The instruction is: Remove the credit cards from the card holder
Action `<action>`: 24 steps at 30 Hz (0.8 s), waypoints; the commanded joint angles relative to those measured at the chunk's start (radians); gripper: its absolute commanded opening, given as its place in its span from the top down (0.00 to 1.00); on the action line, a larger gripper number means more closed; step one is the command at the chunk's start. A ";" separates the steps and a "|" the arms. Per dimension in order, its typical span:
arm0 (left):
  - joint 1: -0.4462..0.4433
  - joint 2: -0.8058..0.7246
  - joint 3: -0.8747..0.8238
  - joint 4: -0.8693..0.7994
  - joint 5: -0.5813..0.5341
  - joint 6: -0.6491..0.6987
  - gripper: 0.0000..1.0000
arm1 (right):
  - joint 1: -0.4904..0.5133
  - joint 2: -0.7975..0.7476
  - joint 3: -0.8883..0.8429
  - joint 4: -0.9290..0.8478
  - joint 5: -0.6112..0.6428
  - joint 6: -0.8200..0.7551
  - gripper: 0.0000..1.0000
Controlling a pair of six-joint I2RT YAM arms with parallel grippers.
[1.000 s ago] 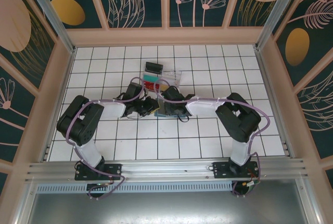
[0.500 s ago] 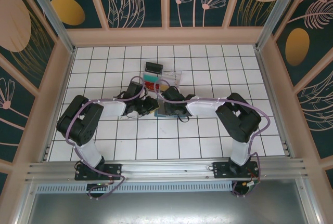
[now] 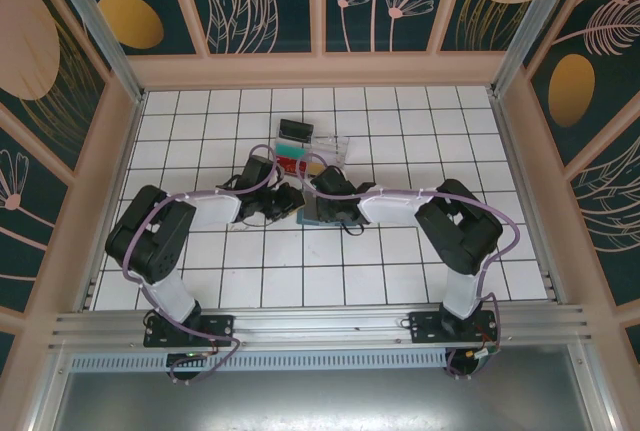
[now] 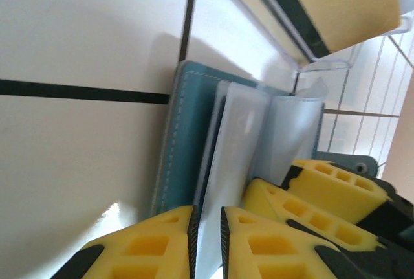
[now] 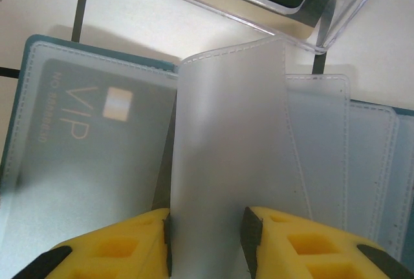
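Card holder (image 4: 184, 143) lies open mid-frame in the top view, just below the clear tray (image 3: 338, 143). Right gripper (image 5: 207, 234) pinches a frosted sleeve (image 5: 226, 149). Left gripper (image 4: 207, 230) is narrow, apparently nipping a clear sleeve (image 4: 236, 143). VIP card (image 5: 84, 123) is still pocketed at frame left, so extraction isn't done.

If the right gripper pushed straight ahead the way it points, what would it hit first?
The frosted sleeve between the right gripper's fingers comes first. Beyond that, probably the clear plastic tray, though depth is unclear.

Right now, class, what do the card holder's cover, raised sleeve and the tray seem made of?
The cover looks like matte leather or imitation, stitched at the edge. The sleeve: soft frosted plastic, translucent and bending. The tray: rigid clear plastic, glossy.
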 commanded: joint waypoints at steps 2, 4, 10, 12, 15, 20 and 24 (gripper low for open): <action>-0.004 -0.044 -0.020 0.041 0.022 -0.006 0.80 | -0.018 0.101 -0.083 -0.144 -0.061 0.001 0.62; -0.004 -0.047 -0.031 0.059 0.029 -0.010 0.80 | -0.018 0.093 -0.084 -0.144 -0.061 -0.001 0.62; -0.004 -0.015 -0.031 0.126 0.067 -0.031 0.83 | -0.019 0.082 -0.085 -0.136 -0.076 -0.001 0.62; -0.004 -0.014 -0.030 0.124 0.057 -0.031 0.83 | -0.020 0.083 -0.081 -0.141 -0.076 -0.005 0.62; -0.004 -0.014 -0.024 0.095 0.037 -0.019 0.83 | -0.023 0.080 -0.083 -0.145 -0.073 -0.010 0.62; -0.004 -0.014 -0.015 0.015 -0.031 0.012 0.80 | -0.030 0.071 -0.086 -0.148 -0.070 -0.009 0.62; -0.004 0.026 -0.016 0.035 -0.019 -0.003 0.79 | -0.032 0.081 -0.080 -0.158 -0.063 -0.008 0.62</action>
